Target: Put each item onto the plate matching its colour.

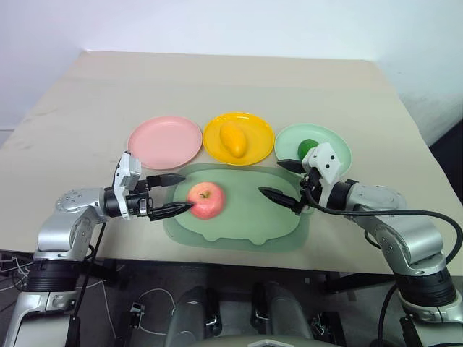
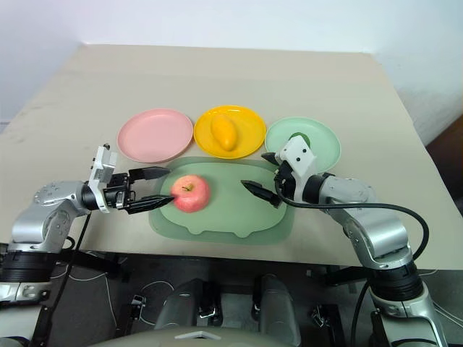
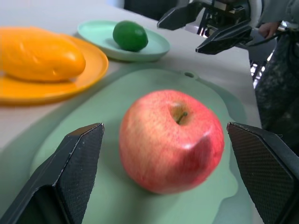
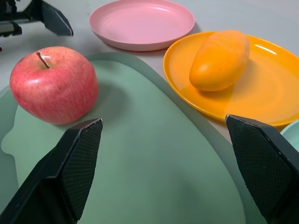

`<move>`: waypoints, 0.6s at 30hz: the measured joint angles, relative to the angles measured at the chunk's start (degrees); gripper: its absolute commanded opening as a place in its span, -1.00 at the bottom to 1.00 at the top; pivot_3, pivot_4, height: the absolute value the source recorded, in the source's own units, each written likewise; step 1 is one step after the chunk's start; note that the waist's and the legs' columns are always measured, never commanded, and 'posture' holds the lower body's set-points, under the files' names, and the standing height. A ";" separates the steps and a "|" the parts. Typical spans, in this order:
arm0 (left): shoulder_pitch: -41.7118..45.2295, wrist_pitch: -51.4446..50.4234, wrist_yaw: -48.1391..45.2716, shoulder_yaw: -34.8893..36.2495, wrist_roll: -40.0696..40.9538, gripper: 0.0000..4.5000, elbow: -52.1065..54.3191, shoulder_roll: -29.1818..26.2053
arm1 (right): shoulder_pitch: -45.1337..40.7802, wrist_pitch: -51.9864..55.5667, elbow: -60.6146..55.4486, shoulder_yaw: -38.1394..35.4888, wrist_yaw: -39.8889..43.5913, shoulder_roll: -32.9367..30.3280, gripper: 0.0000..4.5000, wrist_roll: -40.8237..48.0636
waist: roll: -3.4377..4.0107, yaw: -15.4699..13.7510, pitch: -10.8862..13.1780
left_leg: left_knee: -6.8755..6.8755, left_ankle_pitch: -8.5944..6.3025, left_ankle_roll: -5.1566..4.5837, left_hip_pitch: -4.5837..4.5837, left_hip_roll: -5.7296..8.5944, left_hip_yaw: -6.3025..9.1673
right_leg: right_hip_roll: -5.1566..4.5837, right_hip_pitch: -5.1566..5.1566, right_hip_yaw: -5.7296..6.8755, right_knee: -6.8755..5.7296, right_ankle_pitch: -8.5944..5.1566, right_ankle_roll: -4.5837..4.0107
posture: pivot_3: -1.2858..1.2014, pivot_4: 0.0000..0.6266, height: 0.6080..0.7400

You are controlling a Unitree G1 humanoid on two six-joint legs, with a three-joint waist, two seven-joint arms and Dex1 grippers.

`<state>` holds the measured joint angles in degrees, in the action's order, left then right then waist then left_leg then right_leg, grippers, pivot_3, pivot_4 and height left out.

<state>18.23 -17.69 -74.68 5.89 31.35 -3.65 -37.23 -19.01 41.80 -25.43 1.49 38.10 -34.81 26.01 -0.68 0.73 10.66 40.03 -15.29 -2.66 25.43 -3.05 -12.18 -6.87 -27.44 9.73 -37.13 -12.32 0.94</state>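
Note:
The pinkish-red apple [image 1: 206,200] rests on the left part of the pale green tray [image 1: 246,228]. My left gripper [image 1: 173,194] is open and level just left of it, with the near fingertip right at the apple's side. The mango [image 1: 233,139] lies on the yellow plate [image 1: 255,124]. On the mint green plate [image 1: 333,141] sits the lime [image 1: 307,148]. The pink plate [image 1: 165,141] holds nothing. My right gripper [image 1: 271,178] hangs open over the tray's right end, holding nothing.
The three plates stand in a row just behind the tray, which lies near the table's front edge [image 1: 145,253]. Behind them stretches bare beige tabletop [image 1: 217,79]. The tray's middle, between my two grippers, is bare.

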 measured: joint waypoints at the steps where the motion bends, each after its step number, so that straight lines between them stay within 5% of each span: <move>1: 0.07 1.11 0.22 -0.32 -0.50 0.98 -0.03 0.80 | 0.02 -0.01 0.00 0.00 0.00 0.00 1.00 -0.03 | 0.00 -0.01 0.00 | 0.00 0.00 0.00 0.00 0.00 0.00 | 0.00 0.00 0.00 0.00 0.01 -0.02 | 0.03 -0.52 0.33; 18: 6.50 2.82 -0.70 -8.99 -5.95 0.98 -2.64 3.96 | 0.75 0.42 -0.36 -0.05 -0.67 -0.20 1.00 -0.51 | 0.00 -0.01 0.00 | 0.01 0.01 -0.01 0.00 0.00 0.00 | 0.03 0.02 0.00 -0.03 0.02 0.01 | 0.03 -0.52 0.33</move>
<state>24.74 -14.87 -75.38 -3.10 25.40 -6.30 -33.27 -18.26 42.22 -25.80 1.44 37.43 -35.01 25.50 -0.68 0.73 10.66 40.04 -15.28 -2.67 25.43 -3.05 -12.18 -6.84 -27.43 9.74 -37.16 -12.30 0.95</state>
